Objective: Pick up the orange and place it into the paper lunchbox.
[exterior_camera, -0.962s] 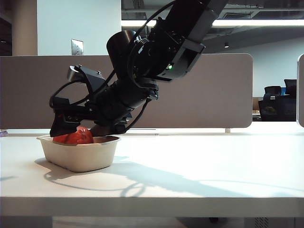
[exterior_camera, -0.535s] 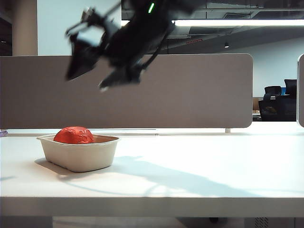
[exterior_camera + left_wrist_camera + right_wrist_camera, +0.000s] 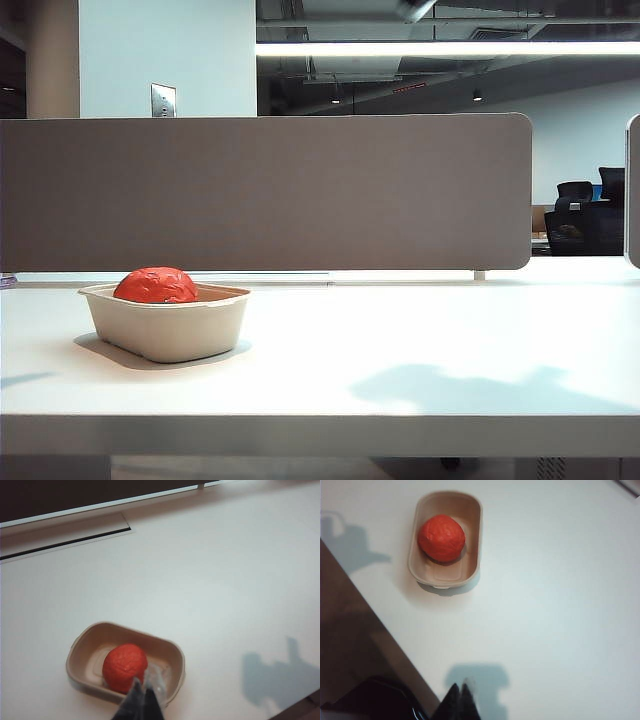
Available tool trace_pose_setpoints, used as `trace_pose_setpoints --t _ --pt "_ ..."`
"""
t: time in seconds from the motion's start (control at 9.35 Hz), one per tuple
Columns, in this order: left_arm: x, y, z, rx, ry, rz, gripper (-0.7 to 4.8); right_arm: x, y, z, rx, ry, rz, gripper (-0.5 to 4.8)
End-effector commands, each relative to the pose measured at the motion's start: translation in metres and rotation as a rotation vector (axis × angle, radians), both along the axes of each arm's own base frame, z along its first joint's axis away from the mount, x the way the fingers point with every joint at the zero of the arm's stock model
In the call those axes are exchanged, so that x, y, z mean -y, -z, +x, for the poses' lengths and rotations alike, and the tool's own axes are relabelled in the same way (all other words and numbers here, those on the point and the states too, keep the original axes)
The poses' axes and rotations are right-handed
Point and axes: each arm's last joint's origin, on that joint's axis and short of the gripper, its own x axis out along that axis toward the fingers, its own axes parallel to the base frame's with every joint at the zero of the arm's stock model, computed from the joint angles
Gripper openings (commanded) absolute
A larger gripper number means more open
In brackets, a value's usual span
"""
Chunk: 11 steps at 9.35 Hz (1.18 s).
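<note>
The orange [image 3: 156, 285] lies inside the paper lunchbox [image 3: 170, 330] on the left of the white table, its crinkled red-orange top showing above the rim. Only my right gripper's tip shows in the exterior view, at the top edge. From high above, the left wrist view looks down on the orange [image 3: 124, 667] in the lunchbox [image 3: 80, 650], with my left gripper [image 3: 142, 686] shut and empty over the box's near rim. In the right wrist view my right gripper [image 3: 460, 688] is shut and empty, high over bare table, well away from the orange [image 3: 441, 538] and lunchbox [image 3: 473, 540].
A grey partition panel [image 3: 300, 190] runs along the table's far edge. The table's front edge [image 3: 320, 430] crosses the exterior view. In the right wrist view the table edge [image 3: 385, 625] falls off to dark floor. Arm shadows lie on the tabletop [image 3: 480, 385].
The right arm let go of the orange in the lunchbox, rose steeply and almost left the exterior view. Its gripper has closed. The orange stays in the box.
</note>
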Motion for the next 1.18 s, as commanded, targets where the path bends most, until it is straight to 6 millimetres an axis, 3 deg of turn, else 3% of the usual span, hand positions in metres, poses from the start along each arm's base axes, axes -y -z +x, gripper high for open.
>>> trace_pose_setpoints --t 0.11,0.21,0.64,0.75,1.07,1.18 --pt "-0.002 0.048 -0.007 0.06 0.066 -0.06 -0.06 0.047 0.028 -0.054 0.143 0.004 0.113 -0.01" --pt "-0.015 0.095 -0.031 0.258 0.077 -0.168 -0.06 0.089 0.088 -0.095 0.4 0.158 0.241 -0.01" --pt "-0.022 0.129 -0.04 0.263 0.037 -0.163 -0.06 0.11 0.109 -0.115 0.552 0.254 0.349 0.0" --pt "-0.021 0.173 -0.036 0.33 -0.023 -0.194 -0.06 0.115 0.104 -0.125 0.584 0.176 0.502 0.0" --pt "-0.02 0.193 -0.034 0.304 -0.022 -0.244 -0.06 0.115 0.104 -0.125 0.584 0.176 0.501 0.0" --pt "-0.059 0.185 -0.035 0.453 -0.291 -0.216 -0.06 0.115 0.104 -0.125 0.584 0.176 0.502 0.0"
